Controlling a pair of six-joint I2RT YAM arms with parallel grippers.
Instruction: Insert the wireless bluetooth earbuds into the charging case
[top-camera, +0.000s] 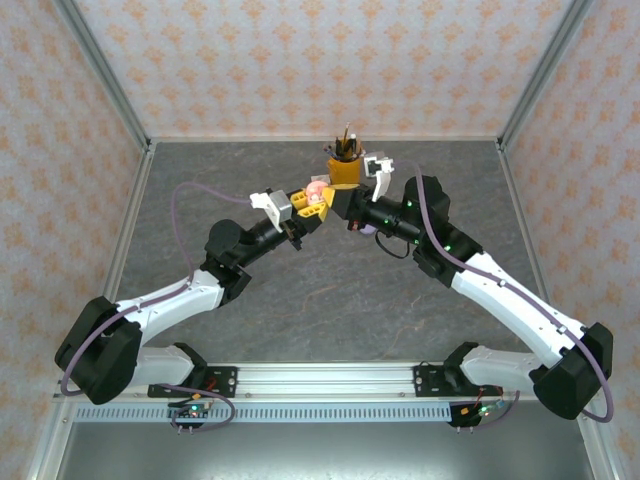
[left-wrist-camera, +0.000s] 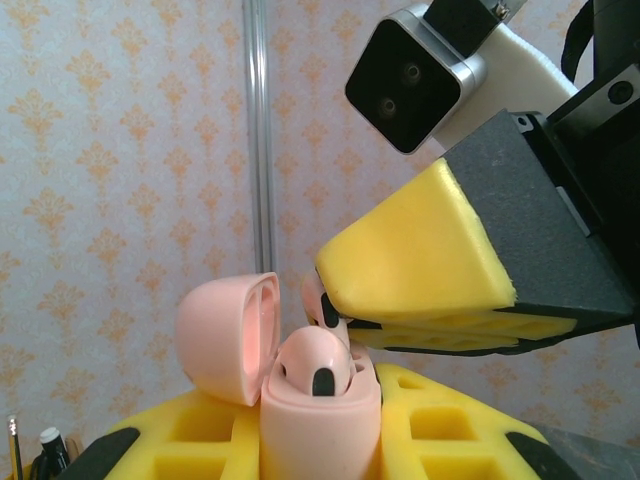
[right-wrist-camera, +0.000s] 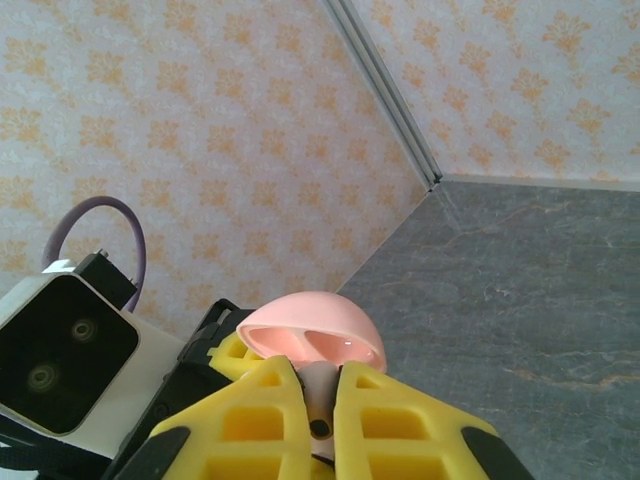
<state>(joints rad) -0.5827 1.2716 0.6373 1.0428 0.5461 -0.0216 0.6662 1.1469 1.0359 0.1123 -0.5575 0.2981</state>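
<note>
Jaws, left: clenched on the lower half of the pink charging case (left-wrist-camera: 320, 425). My left gripper (left-wrist-camera: 320, 445) holds it upright, raised above the table (top-camera: 300, 300).
Jaws, right: clenched on a pink earbud (left-wrist-camera: 318, 298). My right gripper (left-wrist-camera: 335, 305) pinches it at the very fingertips.
Lid (left-wrist-camera: 230, 335): swung open to one side, leaving the mouth of the case exposed.
Seated earbud (left-wrist-camera: 315, 368): sits in one pocket of the case with its dark spot facing my left wrist camera.
Held earbud, position: just above the case mouth and close beside the seated earbud. I cannot tell whether it touches the rim.
Step in hand, as judged: insertion of the second pink earbud, with one pocket filled and one apparently free.
Next move calls for: a fine approach by my right arm to line the stem up with the free pocket, then a short, straight descent.
Left arm duty: hold the case motionless and level.
Release condition: part the right fingers only when the earbud sits fully in its pocket.
</note>
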